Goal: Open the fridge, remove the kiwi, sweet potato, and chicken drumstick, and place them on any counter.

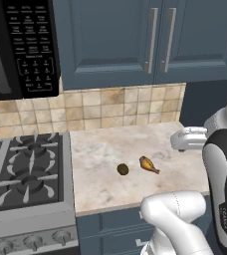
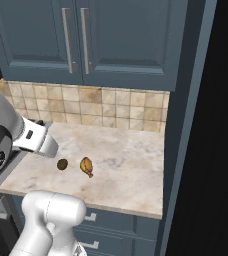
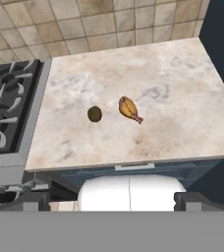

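Since the kiwi (image 3: 95, 114) and chicken drumstick (image 3: 129, 109) already lie mid-counter (image 3: 182, 98) toward its front edge, the wide-open, empty gripper (image 3: 111, 199) should turn away to fetch the sweet potato without disturbing them.

Nothing really readable here, sadly

The microwave keypad (image 1: 32, 50) in the left base view has rows of tiny white button labels, but they're too small and blurry to make out a single word or digit. There's also some faint vertical lettering on the dark arm segment (image 1: 223, 199) at the right edge, equally unreadable.
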